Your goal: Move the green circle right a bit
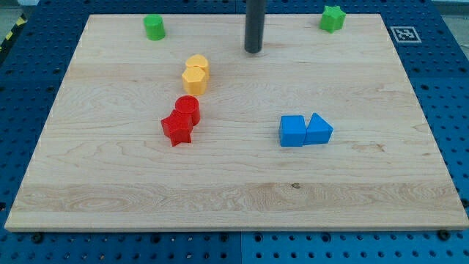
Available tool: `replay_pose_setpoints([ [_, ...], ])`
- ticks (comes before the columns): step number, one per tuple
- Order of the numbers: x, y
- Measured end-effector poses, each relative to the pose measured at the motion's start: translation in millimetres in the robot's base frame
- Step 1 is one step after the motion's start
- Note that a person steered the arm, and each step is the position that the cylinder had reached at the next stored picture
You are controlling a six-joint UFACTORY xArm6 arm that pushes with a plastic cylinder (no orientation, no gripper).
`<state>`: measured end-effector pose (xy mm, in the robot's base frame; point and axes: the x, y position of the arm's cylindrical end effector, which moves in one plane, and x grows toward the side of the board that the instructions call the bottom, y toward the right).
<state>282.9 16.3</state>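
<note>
Progress: none evident | my tip [253, 51] well right of green circle [154, 28], not touching | no gripper fitted, rod only | left: go round to circle's left, push right

Pale wooden board [234, 198], blue perforated table [447, 88] around it, even light

Green circle [154, 28] & star [332, 18]; yellow pair [196, 74]; red pair [181, 120]; blue cube [292, 131], triangle [318, 129]; pale wood-grain board [234, 198]; dark rod [254, 26].
</note>
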Motion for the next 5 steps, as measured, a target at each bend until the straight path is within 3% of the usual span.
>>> replay_pose_setpoints([
  [3,-91,-116],
  [5,-91,-171],
])
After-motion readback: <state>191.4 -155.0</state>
